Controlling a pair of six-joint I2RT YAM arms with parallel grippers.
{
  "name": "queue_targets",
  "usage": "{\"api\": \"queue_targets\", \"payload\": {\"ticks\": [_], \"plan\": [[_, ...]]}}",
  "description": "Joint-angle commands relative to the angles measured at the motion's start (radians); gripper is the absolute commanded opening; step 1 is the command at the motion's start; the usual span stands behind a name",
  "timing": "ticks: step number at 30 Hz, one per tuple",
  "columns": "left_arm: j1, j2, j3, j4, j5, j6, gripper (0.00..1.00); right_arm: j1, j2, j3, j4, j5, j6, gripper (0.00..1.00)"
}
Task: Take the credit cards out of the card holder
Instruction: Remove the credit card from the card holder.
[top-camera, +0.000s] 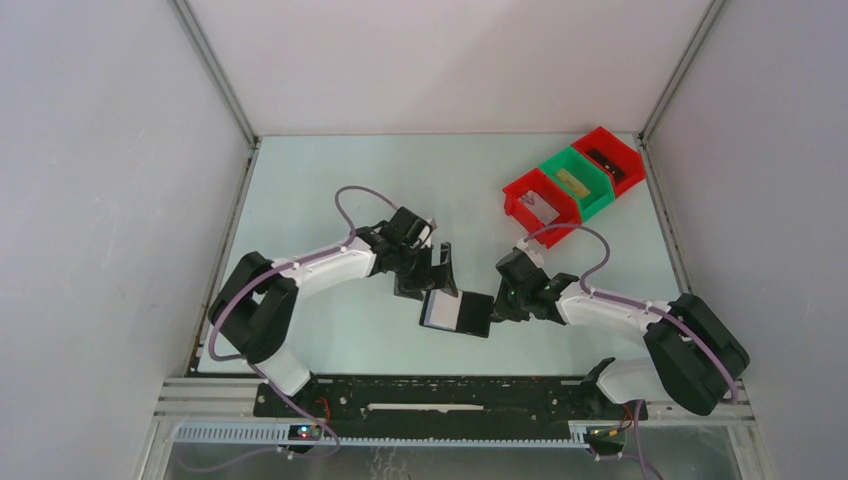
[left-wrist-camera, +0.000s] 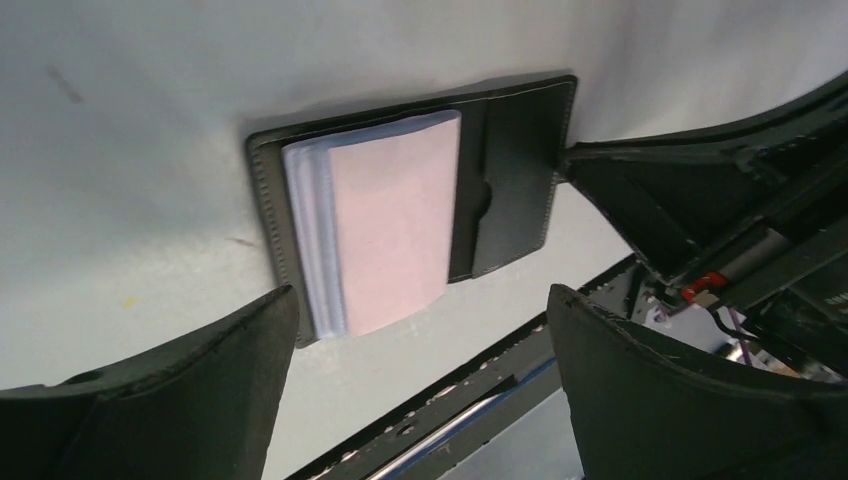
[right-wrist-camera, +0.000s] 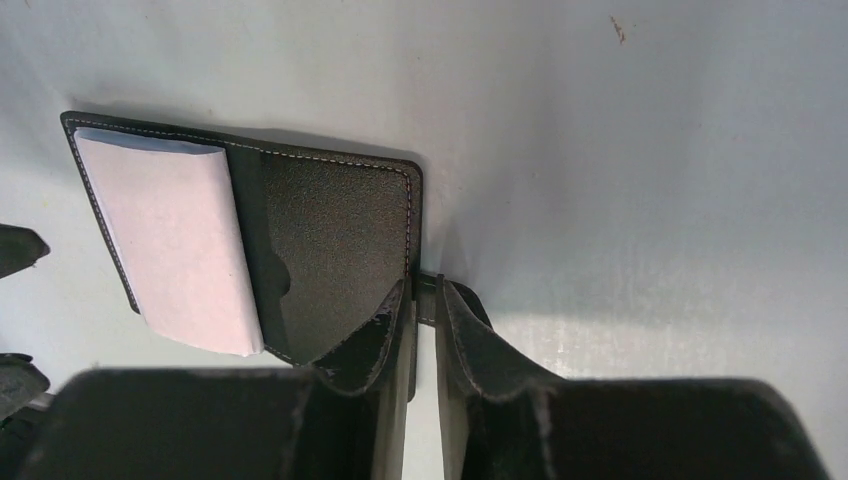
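Right gripper (right-wrist-camera: 425, 290) (top-camera: 503, 300): the jaws are drawn in to a thin slit at the right edge of the card holder (right-wrist-camera: 340, 240). The small strap tab of that edge lies in the slit. One finger (right-wrist-camera: 385, 320) overlaps the near right corner of the black cover. Whether the pads actually press the tab cannot be told.

Left gripper (left-wrist-camera: 420, 300) (top-camera: 428, 275): released, with the jaws spread wide and nothing between them. It hangs above the card holder (left-wrist-camera: 510, 180) on its far left side and touches neither the holder nor the cards.

Card holder (top-camera: 475, 315): it lies opened flat on the desk (top-camera: 330, 180), between the two grippers and near the arm bases. Its right half shows a bare black pocket with a rounded thumb notch.

Credit cards (top-camera: 438, 310) (left-wrist-camera: 390, 230) (right-wrist-camera: 170, 240): a small layered stack lies on the left half of the open holder. The pale top card covers most of that panel, and grey-blue edges of the lower cards show along the stack's outer side. No card lies on the desk outside the holder.

Surroundings: three bins stand in a slanted row, red (top-camera: 520, 213), green and red, at the far right corner of the desk, well apart from the holder.
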Motion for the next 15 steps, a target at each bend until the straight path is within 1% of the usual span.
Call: {"api": "queue_targets", "payload": {"ticks": [1, 8, 10, 15], "plan": [[-0.013, 0.027, 0.022, 0.116, 0.074, -0.057, 0.98, -0.014, 0.021, -0.051, 0.044, 0.009, 0.016, 0.22], [-0.028, 0.067, 0.019, 0.142, 0.093, -0.075, 0.97, -0.012, 0.041, -0.057, 0.066, -0.004, 0.013, 0.2], [-0.028, 0.067, 0.014, 0.139, 0.066, -0.082, 0.99, -0.013, 0.044, -0.057, 0.07, -0.006, 0.013, 0.2], [-0.029, 0.062, 0.005, 0.132, 0.025, -0.088, 1.0, -0.012, 0.049, -0.057, 0.079, -0.009, 0.018, 0.19]]}}
